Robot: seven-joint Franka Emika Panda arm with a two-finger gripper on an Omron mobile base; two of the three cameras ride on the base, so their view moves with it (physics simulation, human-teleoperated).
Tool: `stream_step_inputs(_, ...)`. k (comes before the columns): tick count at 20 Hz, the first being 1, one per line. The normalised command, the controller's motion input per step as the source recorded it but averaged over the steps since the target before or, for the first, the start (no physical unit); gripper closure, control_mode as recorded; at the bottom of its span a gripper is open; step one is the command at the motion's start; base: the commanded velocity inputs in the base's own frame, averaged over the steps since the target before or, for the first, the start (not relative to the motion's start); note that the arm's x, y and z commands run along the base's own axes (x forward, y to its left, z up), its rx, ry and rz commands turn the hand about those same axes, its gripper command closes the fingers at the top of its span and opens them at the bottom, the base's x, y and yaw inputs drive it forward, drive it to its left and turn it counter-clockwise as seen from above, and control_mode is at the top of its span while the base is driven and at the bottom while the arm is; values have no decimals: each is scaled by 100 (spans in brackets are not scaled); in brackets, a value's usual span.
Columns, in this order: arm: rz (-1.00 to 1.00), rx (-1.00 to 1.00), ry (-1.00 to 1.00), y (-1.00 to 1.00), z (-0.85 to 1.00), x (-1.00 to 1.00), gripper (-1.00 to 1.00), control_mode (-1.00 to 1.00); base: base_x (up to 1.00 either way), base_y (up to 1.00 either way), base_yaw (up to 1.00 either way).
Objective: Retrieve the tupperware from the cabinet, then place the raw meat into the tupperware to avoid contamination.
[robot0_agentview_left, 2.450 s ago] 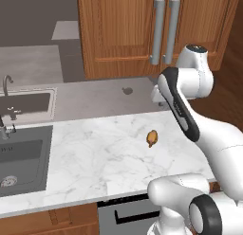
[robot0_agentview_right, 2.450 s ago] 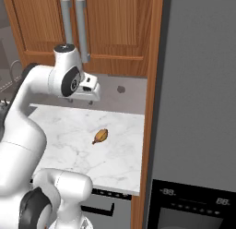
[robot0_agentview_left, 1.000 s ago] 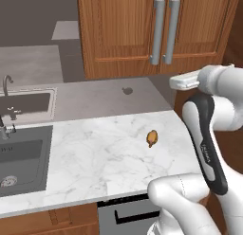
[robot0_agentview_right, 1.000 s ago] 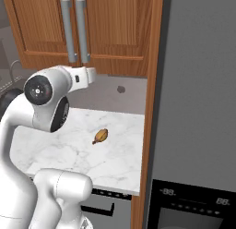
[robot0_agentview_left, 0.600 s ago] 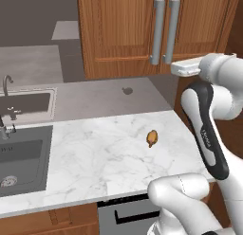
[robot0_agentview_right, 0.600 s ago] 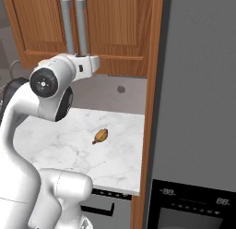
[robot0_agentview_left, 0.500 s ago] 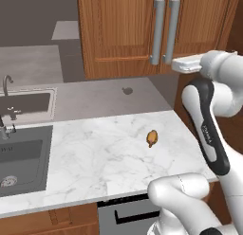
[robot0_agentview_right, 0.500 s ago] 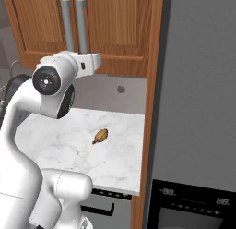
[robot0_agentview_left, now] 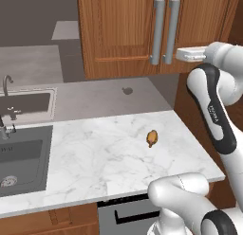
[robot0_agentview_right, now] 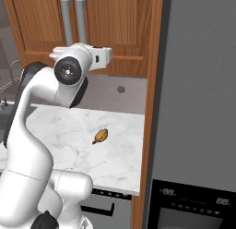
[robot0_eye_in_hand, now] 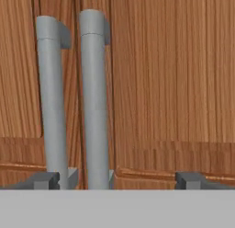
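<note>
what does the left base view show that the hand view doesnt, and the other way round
Left base view alone: the raw meat lying on the marble counter, a sink with its faucet, and the white arm raised toward the doors.

Hand view alone: the gripper with its fingers spread wide, seen close up.

Both: the cabinet shut, with its two grey bar handles side by side.
</note>
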Motion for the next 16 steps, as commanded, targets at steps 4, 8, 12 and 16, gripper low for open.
stream_step_inputs(4, 2, 1, 0, -3, 0, 37, -100, -100, 0, 0, 0)
stream_step_inputs(8, 1, 0, 0, 4, 0, 32, -100, -100, 0, 0, 0)
stream_step_inputs(12, 0, 0, 0, 20, 0, 29, -100, -100, 0, 0, 0)
stream_step_inputs(16, 0, 0, -1, 15, 0, 27, -100, -100, 0, 0, 0)
